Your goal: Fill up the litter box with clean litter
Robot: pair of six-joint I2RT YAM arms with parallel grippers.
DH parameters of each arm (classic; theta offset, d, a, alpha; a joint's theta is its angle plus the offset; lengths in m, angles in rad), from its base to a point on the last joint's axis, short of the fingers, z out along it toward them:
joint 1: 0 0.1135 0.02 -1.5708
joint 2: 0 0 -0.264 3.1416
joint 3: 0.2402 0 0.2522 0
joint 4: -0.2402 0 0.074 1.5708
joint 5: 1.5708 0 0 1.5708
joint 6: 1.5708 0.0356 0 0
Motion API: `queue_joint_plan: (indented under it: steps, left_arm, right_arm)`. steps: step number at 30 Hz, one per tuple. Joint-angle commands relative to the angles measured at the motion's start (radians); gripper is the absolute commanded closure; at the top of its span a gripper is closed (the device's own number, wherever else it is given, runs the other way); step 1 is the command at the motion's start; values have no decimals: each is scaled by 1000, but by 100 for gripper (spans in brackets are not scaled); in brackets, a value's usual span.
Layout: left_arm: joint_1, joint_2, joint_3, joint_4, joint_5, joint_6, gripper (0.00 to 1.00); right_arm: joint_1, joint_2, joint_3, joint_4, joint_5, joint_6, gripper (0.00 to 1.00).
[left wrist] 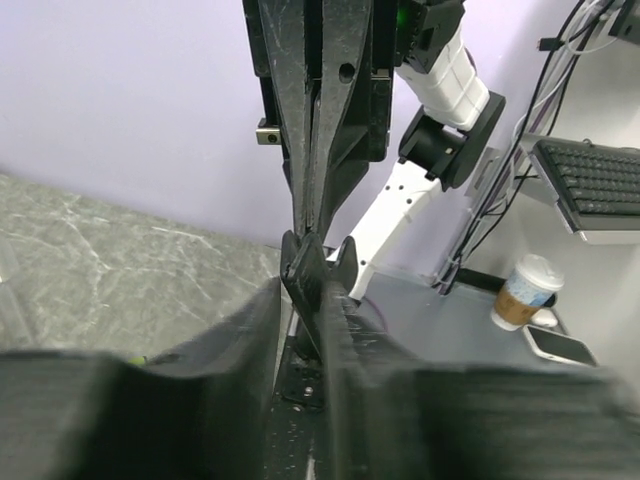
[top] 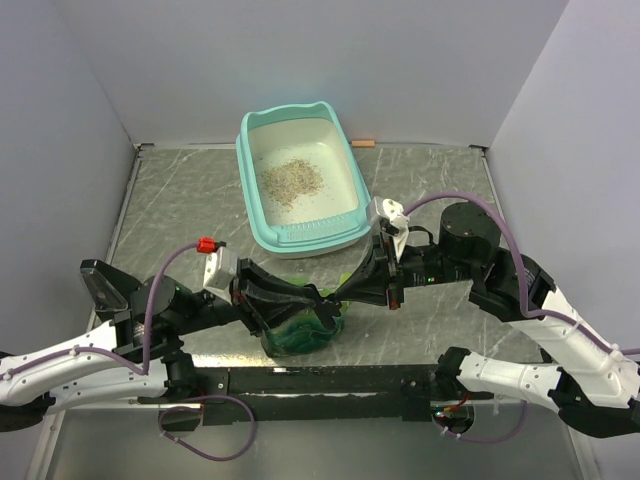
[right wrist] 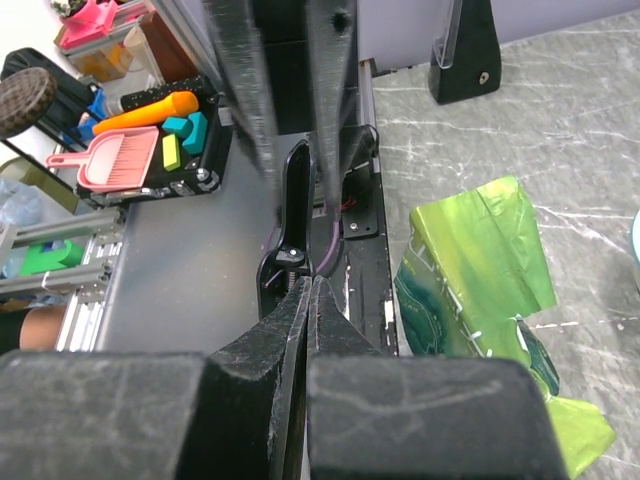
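The turquoise litter box (top: 300,240) stands at the back middle of the table. A thin patch of beige-grey litter (top: 292,180) lies on its whitish floor. A crumpled green bag (top: 300,330) lies at the near edge, under my two grippers; it also shows in the right wrist view (right wrist: 480,270). My left gripper (top: 322,297) (left wrist: 300,310) hovers over the bag with its jaws a narrow gap apart and a black clip between them. My right gripper (top: 338,295) (right wrist: 307,285) is shut, with nothing seen in it, and meets the left one tip to tip.
The black base rail (top: 330,380) runs along the near edge below the bag. A small orange-brown piece (top: 363,143) lies by the back wall. White walls close in the table. Off the table are a paper cup (left wrist: 525,292) and a pink dustpan (right wrist: 110,160).
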Motion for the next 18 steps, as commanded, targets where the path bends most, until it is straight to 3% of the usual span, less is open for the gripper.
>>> queue_joint_plan:
  steps: [1,5,11,13,15,18]
  left_arm:
    - [2,11,6,60,32,5,90]
    - [3,10,-2,77,48,7,99]
    - [2,-6,-8,87,68,8,99]
    - [3,-9,-4,76,65,10,99]
    - [2,-16,1,56,53,13,99]
    - [3,-24,2,30,35,11,99]
  right_arm:
    - [11,-18,-2,76,-4,15,100]
    - [12,-13,-8,88,-18,25,100]
    - [14,-7,-8,86,-15,35,100]
    - [12,-7,-4,74,2,26,80]
    - [12,-13,-1,65,29,28,48]
    - [14,-45,1,57,82,11,27]
